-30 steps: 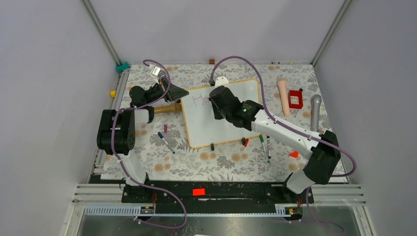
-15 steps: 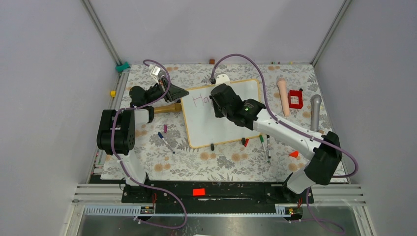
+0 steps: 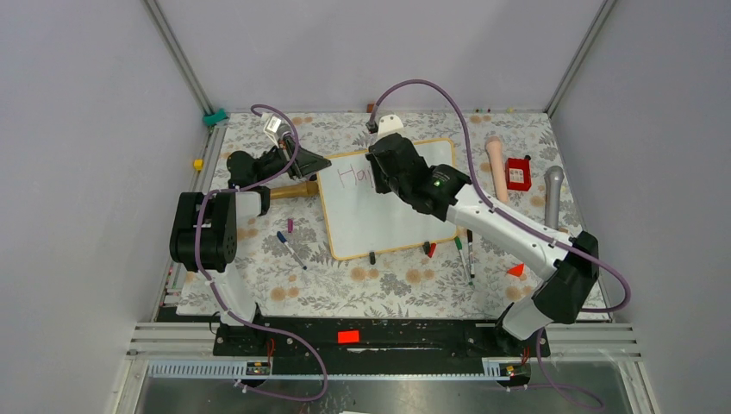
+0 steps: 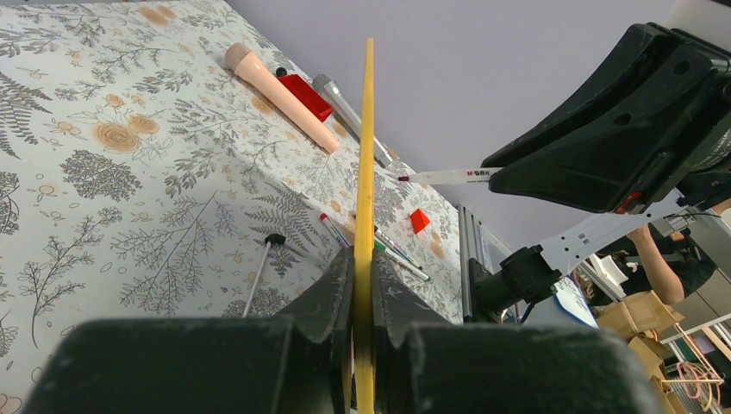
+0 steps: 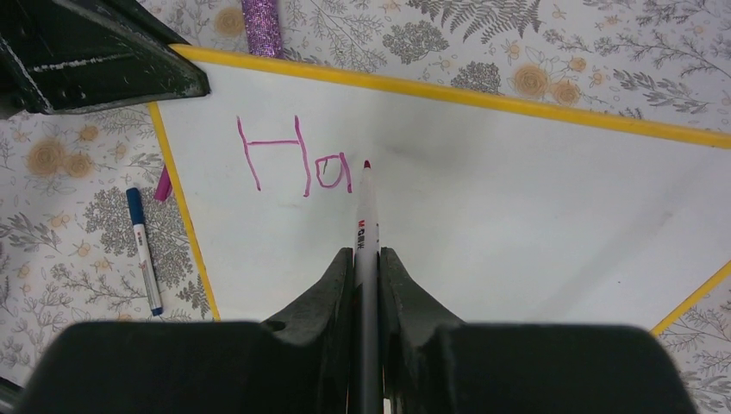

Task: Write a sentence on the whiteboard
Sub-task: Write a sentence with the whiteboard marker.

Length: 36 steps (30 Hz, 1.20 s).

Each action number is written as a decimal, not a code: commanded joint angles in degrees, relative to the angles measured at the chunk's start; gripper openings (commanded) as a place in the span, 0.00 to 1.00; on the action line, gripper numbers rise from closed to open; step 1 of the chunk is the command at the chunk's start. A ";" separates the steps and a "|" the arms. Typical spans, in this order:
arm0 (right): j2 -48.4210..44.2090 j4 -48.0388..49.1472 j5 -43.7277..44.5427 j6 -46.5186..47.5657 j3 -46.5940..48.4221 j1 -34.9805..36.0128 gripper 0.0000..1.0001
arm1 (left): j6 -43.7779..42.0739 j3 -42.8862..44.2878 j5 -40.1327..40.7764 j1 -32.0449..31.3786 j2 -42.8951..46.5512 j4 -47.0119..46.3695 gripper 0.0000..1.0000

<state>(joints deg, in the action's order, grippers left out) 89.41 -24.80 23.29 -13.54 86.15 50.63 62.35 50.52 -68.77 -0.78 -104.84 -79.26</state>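
Your left gripper [image 4: 362, 285] is clamped on the whiteboard [image 3: 414, 216] rim, right gripper [image 5: 366, 259] pinching the pink marker [image 5: 365, 207] beside the "Ha" [image 5: 293, 164]; board's stiff but glossy, so grip its edge

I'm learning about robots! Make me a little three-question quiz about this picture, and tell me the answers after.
1. True or false: the left hand is pinching the edge of the whiteboard.
2. Which letters are written on the board so far?
   A) "Ha"  B) "Hello"  C) nothing
3. Fill in: the right hand holds a white ____ with a red tip.

Key
1. True. Its fingers are shut on the yellow rim.
2. A. Pink "Ha" sits near the board's top left corner.
3. Marker. Its tip is just right of the "a".
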 commanded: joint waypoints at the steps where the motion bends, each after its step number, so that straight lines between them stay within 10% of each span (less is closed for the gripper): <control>1: 1.43 1.41 1.59 1.35 3.42 -0.70 0.00 | -1.53 1.03 -2.34 -0.72 2.80 -4.76 0.00; 36: 4.08 -0.21 5.17 0.10 2.77 -1.04 0.00 | -1.55 1.16 -2.59 -0.67 2.88 -4.71 0.00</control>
<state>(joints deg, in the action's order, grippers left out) 92.95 -24.82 23.92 -13.10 87.48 50.19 62.30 50.52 -68.77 -0.75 -104.81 -79.20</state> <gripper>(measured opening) 0.175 0.059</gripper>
